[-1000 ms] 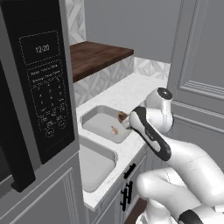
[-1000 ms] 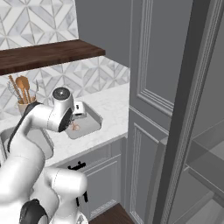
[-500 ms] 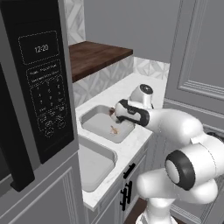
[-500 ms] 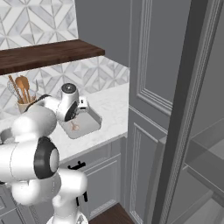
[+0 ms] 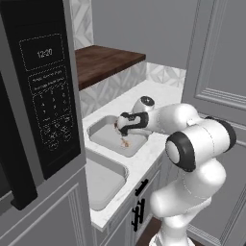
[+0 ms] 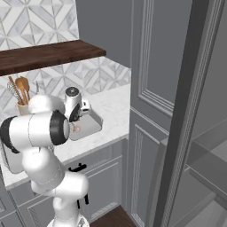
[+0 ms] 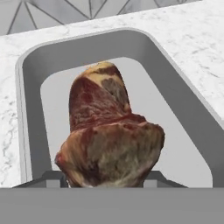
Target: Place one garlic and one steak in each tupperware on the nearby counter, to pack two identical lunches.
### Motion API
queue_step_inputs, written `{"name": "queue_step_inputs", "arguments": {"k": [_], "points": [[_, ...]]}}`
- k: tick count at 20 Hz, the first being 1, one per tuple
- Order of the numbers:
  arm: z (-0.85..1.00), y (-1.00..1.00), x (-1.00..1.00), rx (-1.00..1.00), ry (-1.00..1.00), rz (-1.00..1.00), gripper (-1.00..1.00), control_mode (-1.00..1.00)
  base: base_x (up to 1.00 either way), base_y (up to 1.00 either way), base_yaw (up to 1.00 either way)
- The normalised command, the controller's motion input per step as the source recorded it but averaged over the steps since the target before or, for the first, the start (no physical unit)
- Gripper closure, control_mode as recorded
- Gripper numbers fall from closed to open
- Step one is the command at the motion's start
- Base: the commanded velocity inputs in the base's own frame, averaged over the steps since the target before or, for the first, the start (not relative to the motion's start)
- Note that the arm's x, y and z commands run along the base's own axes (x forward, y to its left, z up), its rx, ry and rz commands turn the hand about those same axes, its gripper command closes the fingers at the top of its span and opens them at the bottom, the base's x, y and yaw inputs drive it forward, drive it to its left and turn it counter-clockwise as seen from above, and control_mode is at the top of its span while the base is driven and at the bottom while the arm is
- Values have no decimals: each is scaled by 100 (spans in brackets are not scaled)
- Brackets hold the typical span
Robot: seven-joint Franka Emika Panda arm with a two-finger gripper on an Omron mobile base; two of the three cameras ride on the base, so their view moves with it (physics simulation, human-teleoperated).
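You see the steak [image 7: 109, 140] as raw, marbled red-brown meat with a rough, faintly moist surface and a pale fatty patch at its far end. Around it, the tupperware [image 7: 183, 109] looks like smooth matt grey plastic. Outside that tray's rim, the counter [image 7: 192, 39] reads as polished white stone with faint grey veins. Above the counter, the shelf [image 5: 103, 60] is dark, matt-grained wood.
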Motion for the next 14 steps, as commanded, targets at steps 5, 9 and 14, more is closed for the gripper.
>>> {"name": "queue_step_inputs", "arguments": {"k": [5,9,14], "points": [[-20,18,51,0,1,0,100,-100,0,0,0],[-34,6,44,-1,3,0,100,-100,0,0,0],[-35,9,49,-2,1,0,100,-100,0,0,0]]}}
